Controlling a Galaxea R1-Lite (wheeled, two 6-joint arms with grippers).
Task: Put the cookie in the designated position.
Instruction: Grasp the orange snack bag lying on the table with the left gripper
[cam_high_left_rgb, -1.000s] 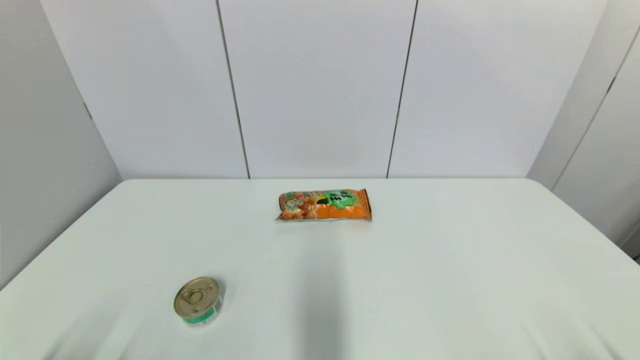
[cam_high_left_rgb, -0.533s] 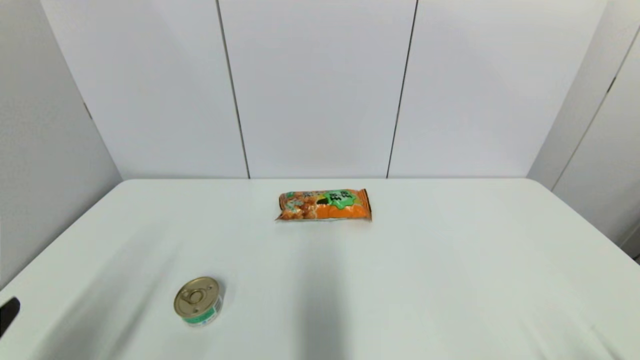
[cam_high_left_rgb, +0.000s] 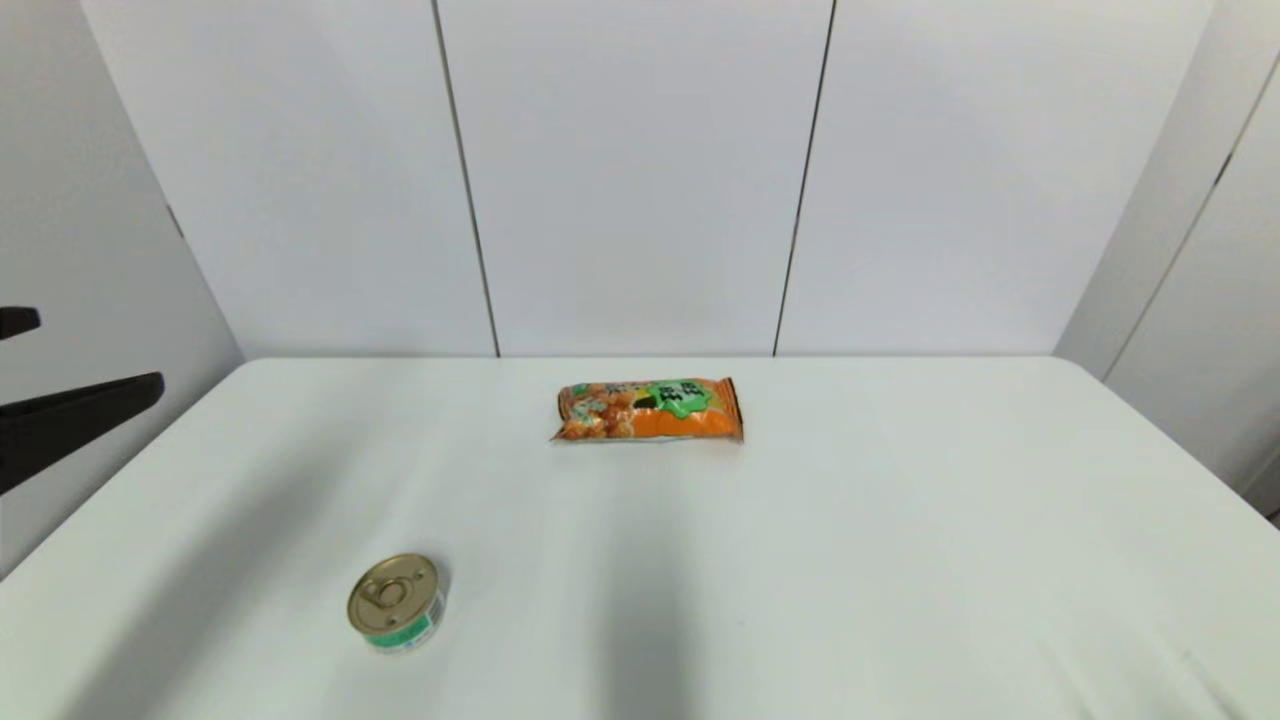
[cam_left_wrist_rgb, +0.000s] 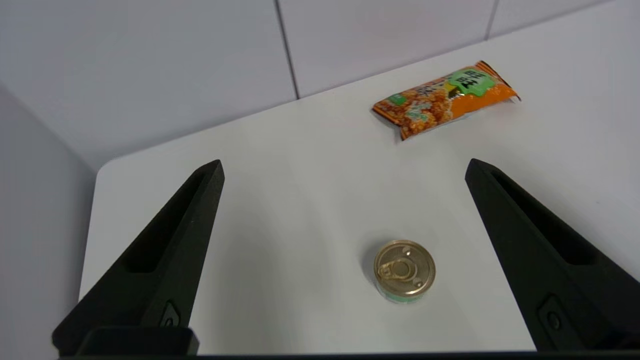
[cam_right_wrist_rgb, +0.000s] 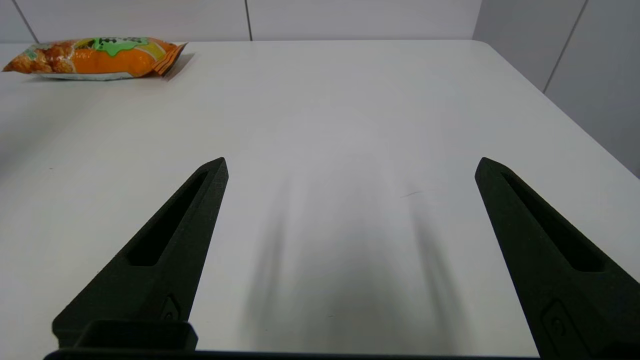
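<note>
Currently, in the approach step, the left gripper (cam_left_wrist_rgb: 345, 165), fingers wide and empty, hangs at the white table's (cam_high_left_rgb: 900, 560) left edge and must reach the oblong orange plastic cookie packet (cam_high_left_rgb: 649, 410) lying far-centre.

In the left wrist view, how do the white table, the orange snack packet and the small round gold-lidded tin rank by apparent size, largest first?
1. The white table, filling most of the view.
2. The oblong orange plastic snack packet.
3. The round gold-lidded tin.

The tin lies nearer the camera, yet it looks smaller than the packet.
</note>
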